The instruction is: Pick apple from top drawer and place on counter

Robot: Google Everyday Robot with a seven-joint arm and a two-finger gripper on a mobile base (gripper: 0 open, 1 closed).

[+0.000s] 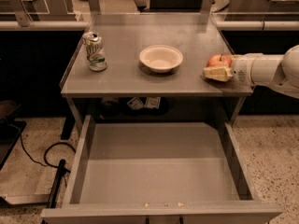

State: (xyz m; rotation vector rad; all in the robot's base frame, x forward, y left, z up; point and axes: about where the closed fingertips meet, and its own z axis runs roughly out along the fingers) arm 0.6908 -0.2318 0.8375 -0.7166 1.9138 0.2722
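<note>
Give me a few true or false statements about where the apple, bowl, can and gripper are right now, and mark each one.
1. The apple lies in the drawer. False: it is up at the right side of the counter.
2. The bowl sits upright near the middle of the counter. True.
3. The can stands to the right of the bowl. False: it stands to the left.
4. The gripper is right by the apple. True.
5. The drawer is pulled open. True.
</note>
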